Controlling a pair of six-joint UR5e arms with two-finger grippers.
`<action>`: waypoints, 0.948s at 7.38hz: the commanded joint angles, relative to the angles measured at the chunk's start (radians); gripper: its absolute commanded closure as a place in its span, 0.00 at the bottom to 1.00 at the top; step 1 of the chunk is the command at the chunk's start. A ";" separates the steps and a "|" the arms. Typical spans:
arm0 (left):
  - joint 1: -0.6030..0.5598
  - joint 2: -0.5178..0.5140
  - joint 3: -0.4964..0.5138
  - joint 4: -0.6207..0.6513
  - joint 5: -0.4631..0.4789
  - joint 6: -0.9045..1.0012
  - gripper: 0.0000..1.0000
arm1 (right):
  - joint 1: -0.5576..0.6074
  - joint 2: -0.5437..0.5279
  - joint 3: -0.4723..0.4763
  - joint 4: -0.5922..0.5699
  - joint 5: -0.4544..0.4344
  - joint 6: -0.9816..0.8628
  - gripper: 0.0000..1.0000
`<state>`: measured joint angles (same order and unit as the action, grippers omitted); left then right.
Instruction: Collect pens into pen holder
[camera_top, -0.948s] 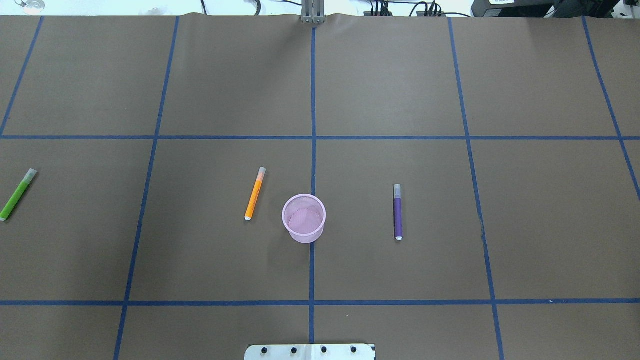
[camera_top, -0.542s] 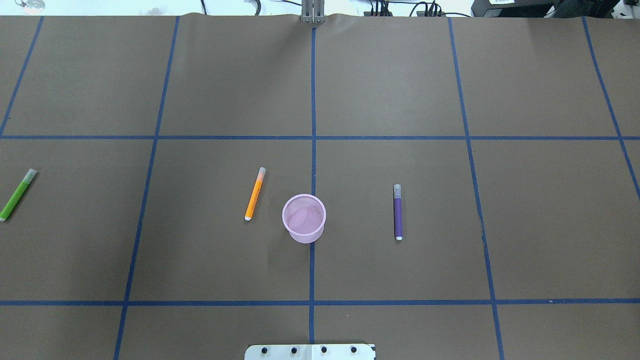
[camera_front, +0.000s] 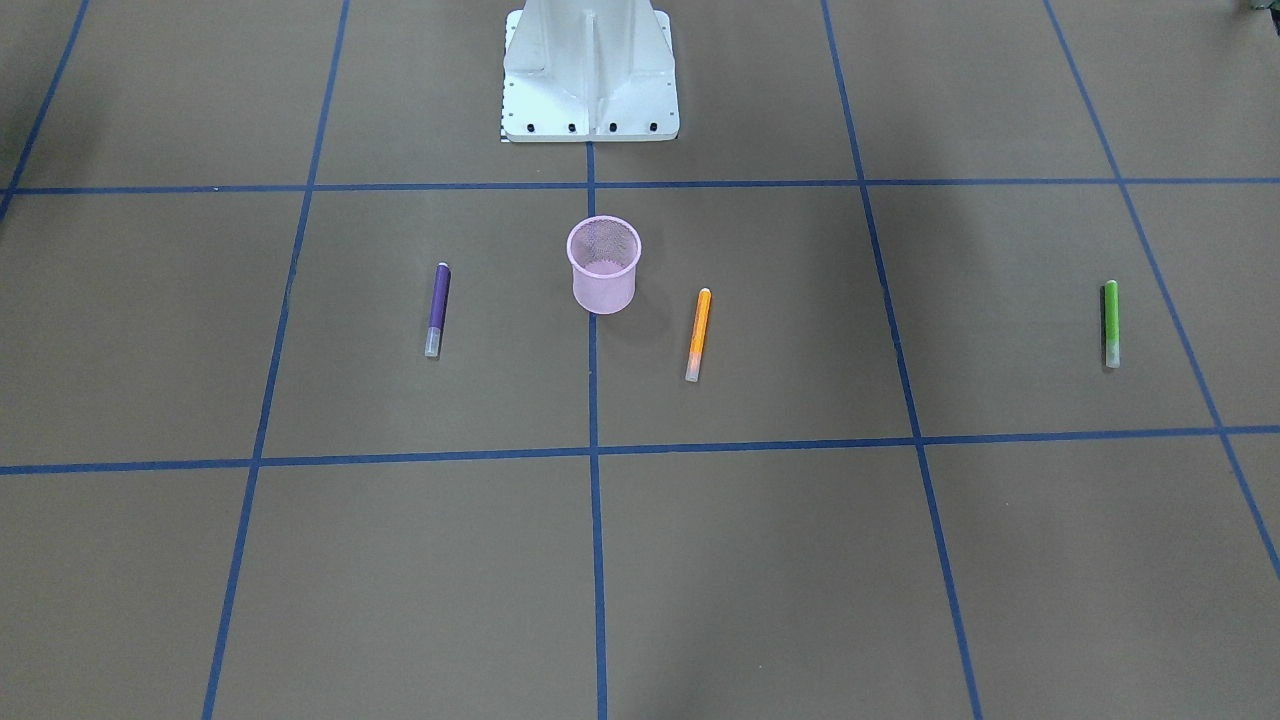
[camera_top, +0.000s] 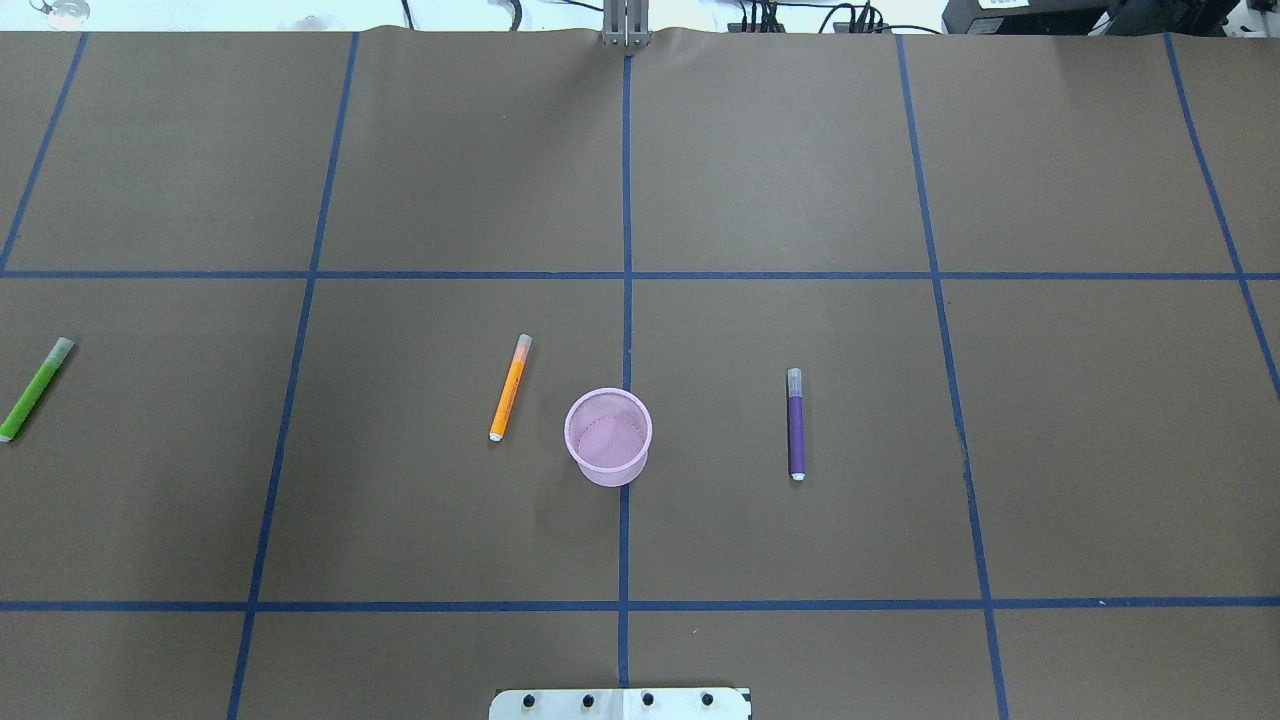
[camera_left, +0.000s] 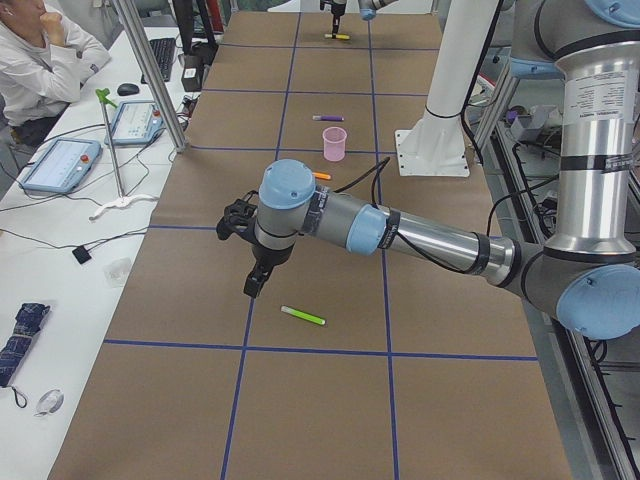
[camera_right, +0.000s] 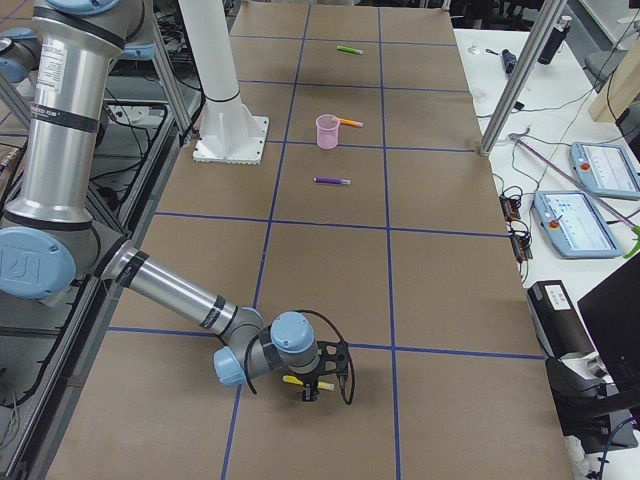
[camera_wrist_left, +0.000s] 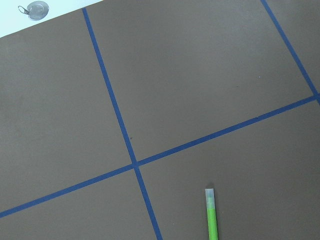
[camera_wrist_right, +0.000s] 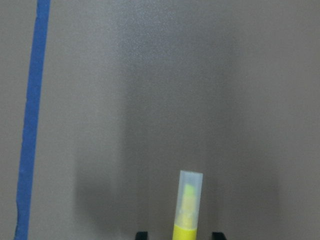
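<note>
Standing upright at overhead centre, tapered pink mesh pen holder (camera_top: 608, 437) is unmoved since earlier; yellow pen (camera_wrist_right: 187, 210) is straddled by spread right gripper (camera_wrist_right: 179, 235); left gripper (camera_left: 256, 285) is empty, though whether it is open or closed cannot be told.

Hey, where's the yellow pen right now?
In the exterior right view the yellow pen lies on the table at the robot's far right, under the right gripper, well away from the pen holder.

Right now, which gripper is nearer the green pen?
Left. The left gripper hovers close by the green pen; the right gripper is far off at the other end, jaws straddling the yellow pen.
</note>
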<state>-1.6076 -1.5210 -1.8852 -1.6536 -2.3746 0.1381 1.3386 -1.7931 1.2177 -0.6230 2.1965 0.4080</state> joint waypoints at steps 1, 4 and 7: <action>0.000 -0.004 0.000 0.000 0.000 -0.002 0.00 | -0.001 0.001 -0.010 0.000 -0.003 0.000 0.63; 0.000 -0.005 0.000 0.000 0.000 -0.002 0.00 | -0.001 0.001 -0.020 0.003 -0.001 0.000 1.00; 0.000 -0.005 -0.003 0.000 0.000 0.000 0.00 | 0.001 0.009 0.108 0.009 0.012 -0.005 1.00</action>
<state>-1.6076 -1.5253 -1.8868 -1.6536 -2.3746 0.1378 1.3385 -1.7867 1.2535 -0.6155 2.2044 0.4054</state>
